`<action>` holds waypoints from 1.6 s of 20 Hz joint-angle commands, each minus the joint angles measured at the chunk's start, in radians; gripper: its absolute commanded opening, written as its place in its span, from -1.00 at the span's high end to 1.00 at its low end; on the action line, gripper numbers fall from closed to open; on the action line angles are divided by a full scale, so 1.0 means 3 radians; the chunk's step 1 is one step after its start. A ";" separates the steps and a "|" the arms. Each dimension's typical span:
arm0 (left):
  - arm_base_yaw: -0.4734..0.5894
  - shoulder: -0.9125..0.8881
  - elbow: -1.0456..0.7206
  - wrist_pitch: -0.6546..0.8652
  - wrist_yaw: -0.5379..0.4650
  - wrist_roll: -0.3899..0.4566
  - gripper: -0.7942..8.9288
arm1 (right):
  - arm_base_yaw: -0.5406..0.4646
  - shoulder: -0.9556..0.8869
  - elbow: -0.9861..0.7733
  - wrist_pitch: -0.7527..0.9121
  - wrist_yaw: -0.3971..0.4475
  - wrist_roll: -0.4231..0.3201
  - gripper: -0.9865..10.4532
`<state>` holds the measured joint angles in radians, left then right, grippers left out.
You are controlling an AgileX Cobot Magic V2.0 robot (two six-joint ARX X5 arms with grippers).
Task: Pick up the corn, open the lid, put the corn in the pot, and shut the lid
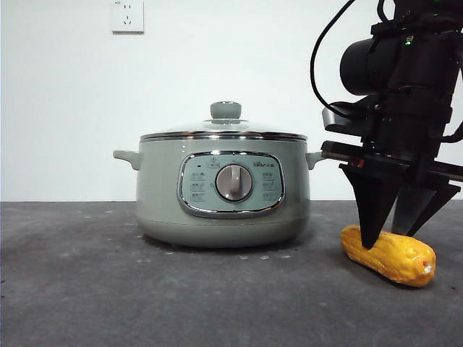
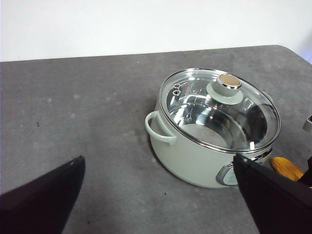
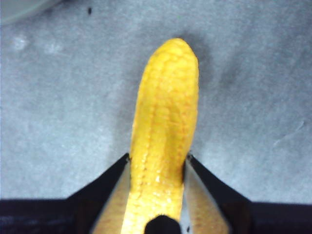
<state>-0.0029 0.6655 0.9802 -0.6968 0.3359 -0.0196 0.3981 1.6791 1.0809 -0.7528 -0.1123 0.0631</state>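
Observation:
The corn lies on the dark table to the right of the pot. My right gripper comes down from above and its jaws press against both sides of the corn. The glass lid with its green knob sits shut on the pot. In the left wrist view the pot and lid show from above, with the corn's end beside the pot. My left gripper is open and empty, held well away from the pot.
The grey table stretches in front of and left of the pot. A white wall with a socket stands behind. The right arm's cable hangs above the pot's right handle.

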 commanded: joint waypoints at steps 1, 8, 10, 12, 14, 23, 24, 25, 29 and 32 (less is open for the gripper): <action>0.0005 -0.0003 0.0005 0.0009 0.0031 0.0020 -0.33 | 0.0006 -0.0011 0.0008 0.0009 0.0004 -0.0047 0.85; -0.0113 0.0276 0.0064 0.0223 0.0329 0.0080 -0.33 | 0.0005 -0.0877 0.0009 -0.0151 0.0006 -0.0041 0.85; -0.0240 0.0506 0.0211 0.0249 0.0327 0.0081 -0.33 | 0.0004 -0.1272 0.0010 -0.0220 0.0031 -0.0039 0.85; -0.0415 0.0805 0.0435 0.0308 0.0324 0.0083 -0.33 | 0.0004 -0.1662 0.0010 -0.0261 0.0036 -0.0034 0.85; -0.0632 0.1157 0.0701 0.0390 0.0245 0.0089 -0.33 | 0.0004 -0.2009 0.0010 -0.0313 0.0042 -0.0006 0.85; -0.1506 0.2934 0.1907 0.0579 -0.0437 0.0649 -0.33 | 0.0004 -0.2935 0.0010 -0.0711 0.0041 0.0085 0.85; -0.1542 0.3112 0.2027 0.0581 -0.0469 0.0689 -0.33 | 0.0004 -0.2982 0.0010 -0.0740 0.0041 0.0113 0.85; -0.1572 0.3268 0.2131 0.0584 -0.0510 0.0692 -0.33 | 0.0004 -0.3033 0.0010 -0.0769 0.0039 0.0132 0.85; -0.1610 0.3728 0.2347 0.0674 -0.0512 0.0690 -0.33 | 0.0004 -0.3178 0.0010 -0.0910 0.0041 0.0140 0.85; -0.1611 0.3914 0.2347 0.0727 -0.0511 0.0689 -0.33 | 0.0004 -0.3194 0.0010 -0.0927 0.0041 0.0140 0.85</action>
<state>-0.4812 1.8328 1.6794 -0.4908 0.1848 0.1757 0.3981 0.7200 1.0828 -1.0332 -0.1036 0.0940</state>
